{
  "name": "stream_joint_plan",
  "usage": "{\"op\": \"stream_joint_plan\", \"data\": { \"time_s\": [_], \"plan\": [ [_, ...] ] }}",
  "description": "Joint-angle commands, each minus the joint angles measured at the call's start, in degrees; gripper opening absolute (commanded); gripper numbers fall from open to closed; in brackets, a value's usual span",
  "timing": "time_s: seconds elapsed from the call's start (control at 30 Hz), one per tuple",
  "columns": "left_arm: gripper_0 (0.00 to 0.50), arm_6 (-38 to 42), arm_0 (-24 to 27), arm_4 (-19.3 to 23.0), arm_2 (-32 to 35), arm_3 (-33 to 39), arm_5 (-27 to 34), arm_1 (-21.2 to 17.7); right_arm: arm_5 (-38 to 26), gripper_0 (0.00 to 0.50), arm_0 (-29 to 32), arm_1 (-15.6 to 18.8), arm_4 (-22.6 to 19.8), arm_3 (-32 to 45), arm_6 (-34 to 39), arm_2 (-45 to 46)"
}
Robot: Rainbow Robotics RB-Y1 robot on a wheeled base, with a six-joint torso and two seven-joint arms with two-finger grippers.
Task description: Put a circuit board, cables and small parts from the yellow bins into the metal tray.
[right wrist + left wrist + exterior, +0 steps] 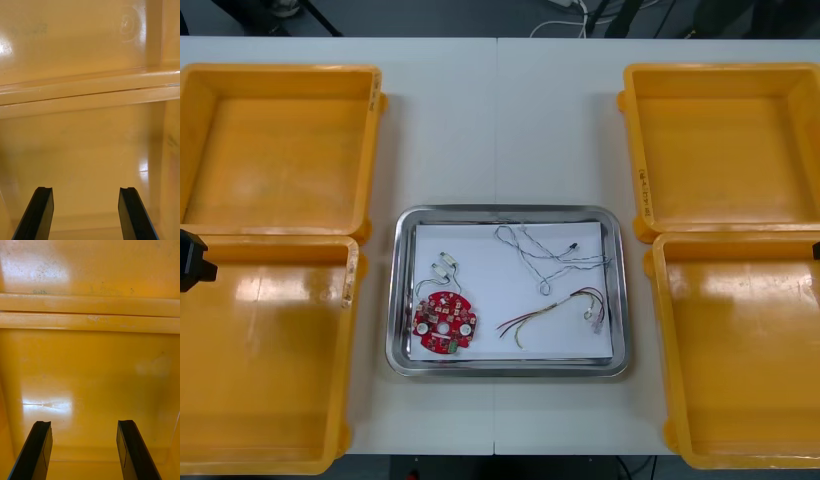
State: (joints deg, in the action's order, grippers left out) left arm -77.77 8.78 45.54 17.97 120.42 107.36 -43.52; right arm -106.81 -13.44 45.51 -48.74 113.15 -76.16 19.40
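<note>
The metal tray (402, 300), white inside, sits at the table's middle. In it lie a round red circuit board (445, 322) at the near left, a twisted blue and white cable (535, 255) farther back, a red and yellow cable (545, 315) at the near right, and small metal parts (444, 265) beyond the board. My left gripper (84, 422) is open over the bare floor of the near left yellow bin (90, 371). My right gripper (87, 188) is open over the bare floor of the near right yellow bin (90, 150).
Two yellow bins stand at each side: far left bin (275, 150), near left bin (270, 360), far right bin (725, 145), near right bin (750, 350). A black part of the left arm (192, 258) shows at the left edge.
</note>
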Motion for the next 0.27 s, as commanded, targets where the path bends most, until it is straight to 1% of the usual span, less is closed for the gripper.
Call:
{"op": "stream_joint_plan", "data": {
  "time_s": [0.03, 0.27],
  "plan": [
    [0.500, -4.3, -0.9, -0.6, 1.9, 1.8, -0.6, 0.7, -0.3, 0.500, 0.4, -0.2, 0.5, 0.4, -1.2, 0.0],
    [0.500, -4.3, -0.9, -0.6, 1.9, 1.8, -0.6, 0.7, -0.3, 0.500, 0.4, -0.2, 0.5, 0.4, -1.2, 0.0]
  ]
}}
